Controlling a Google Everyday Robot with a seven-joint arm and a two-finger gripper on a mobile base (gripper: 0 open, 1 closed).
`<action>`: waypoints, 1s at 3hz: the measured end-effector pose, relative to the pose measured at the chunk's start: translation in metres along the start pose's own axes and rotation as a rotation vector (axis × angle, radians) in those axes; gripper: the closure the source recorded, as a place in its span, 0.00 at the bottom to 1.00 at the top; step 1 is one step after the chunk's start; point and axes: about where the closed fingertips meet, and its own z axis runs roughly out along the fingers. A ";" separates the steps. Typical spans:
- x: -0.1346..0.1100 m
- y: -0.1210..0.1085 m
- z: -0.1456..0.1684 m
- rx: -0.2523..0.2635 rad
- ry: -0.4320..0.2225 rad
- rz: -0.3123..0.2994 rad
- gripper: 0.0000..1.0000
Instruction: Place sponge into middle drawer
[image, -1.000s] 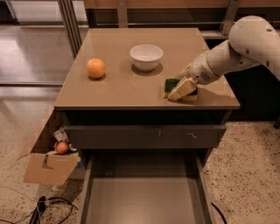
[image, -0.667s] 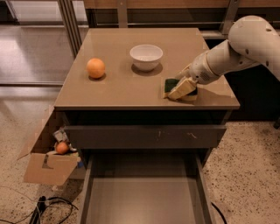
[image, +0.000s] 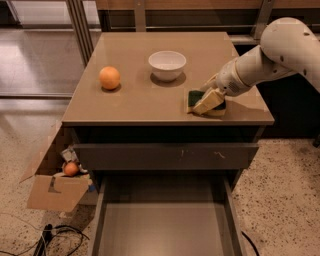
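Camera view looks down on the cabinet (image: 145, 105). The white arm (image: 265, 57) reaches in from the right, forearm sloping down and leftward to the gripper (image: 209, 101), which rests on the sponge (image: 194, 96) at the top's near right corner. Whether it has a grip I cannot tell. The middle drawer (image: 165, 227) stands pulled out below. A bowl (image: 167, 65) and an orange (image: 109, 78) sit farther left.
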 end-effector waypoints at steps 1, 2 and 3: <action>-0.007 -0.002 -0.010 0.003 -0.012 -0.015 1.00; -0.014 0.008 -0.050 0.018 -0.039 0.001 1.00; -0.028 0.029 -0.098 0.069 -0.099 -0.013 1.00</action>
